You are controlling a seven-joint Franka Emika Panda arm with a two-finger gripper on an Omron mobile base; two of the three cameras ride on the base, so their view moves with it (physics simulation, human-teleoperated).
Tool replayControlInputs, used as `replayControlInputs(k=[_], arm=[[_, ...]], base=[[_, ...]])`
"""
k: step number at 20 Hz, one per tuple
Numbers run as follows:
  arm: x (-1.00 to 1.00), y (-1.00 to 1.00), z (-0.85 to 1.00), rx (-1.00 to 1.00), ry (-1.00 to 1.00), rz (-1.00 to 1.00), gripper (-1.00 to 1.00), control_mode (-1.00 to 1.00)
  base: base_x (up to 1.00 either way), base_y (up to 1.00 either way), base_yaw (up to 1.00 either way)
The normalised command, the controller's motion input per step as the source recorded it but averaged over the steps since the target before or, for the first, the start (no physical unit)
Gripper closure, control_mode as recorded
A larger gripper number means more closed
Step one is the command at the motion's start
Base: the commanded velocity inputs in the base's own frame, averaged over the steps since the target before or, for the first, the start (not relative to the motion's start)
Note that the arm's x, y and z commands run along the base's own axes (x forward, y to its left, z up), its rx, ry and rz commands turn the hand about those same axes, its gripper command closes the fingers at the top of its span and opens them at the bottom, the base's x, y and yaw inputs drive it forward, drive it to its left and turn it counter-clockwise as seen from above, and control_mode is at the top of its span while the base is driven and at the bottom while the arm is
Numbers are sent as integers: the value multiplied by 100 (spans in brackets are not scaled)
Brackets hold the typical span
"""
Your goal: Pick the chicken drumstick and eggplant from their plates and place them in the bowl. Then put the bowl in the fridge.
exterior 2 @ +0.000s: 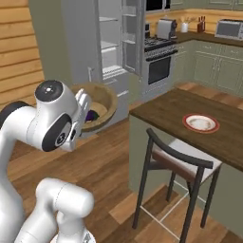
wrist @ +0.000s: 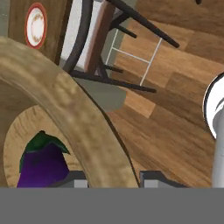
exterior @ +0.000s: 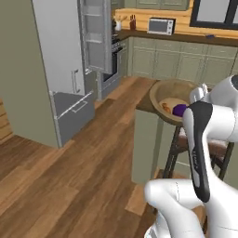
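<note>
My gripper (wrist: 113,179) is shut on the thick rim of the wooden bowl (wrist: 74,113), one finger inside and one outside. The bowl (exterior: 174,88) hangs in the air beside the counter end, tilted toward the camera. Inside it lie the purple eggplant (exterior: 179,110) and an orange bit of the chicken drumstick (exterior: 166,108). From the right, the bowl (exterior 2: 102,102) sits just beyond the gripper (exterior 2: 83,107), with the eggplant (exterior 2: 90,115) peeking past the hand. The eggplant (wrist: 41,164) with its green cap rests on the bowl's floor. The fridge (exterior: 60,60) stands open at the back left.
A white plate with an orange-red rim (exterior 2: 201,123) sits on the dark wooden counter (exterior 2: 166,107). A stool (exterior 2: 180,156) stands against the counter. The fridge's door (exterior: 95,37) swings out toward the stove (exterior 2: 159,61). Open wood floor lies between me and the fridge.
</note>
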Motion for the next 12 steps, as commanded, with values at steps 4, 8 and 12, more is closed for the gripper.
replayControlInputs(k=[4,8,12], arm=[[0,0,0,0,0,0,100,100],[0,0,0,0,0,0,100,100],[0,0,0,0,0,0,100,100]], base=[[100,91,-29],[100,84,-38],[100,71,-50]])
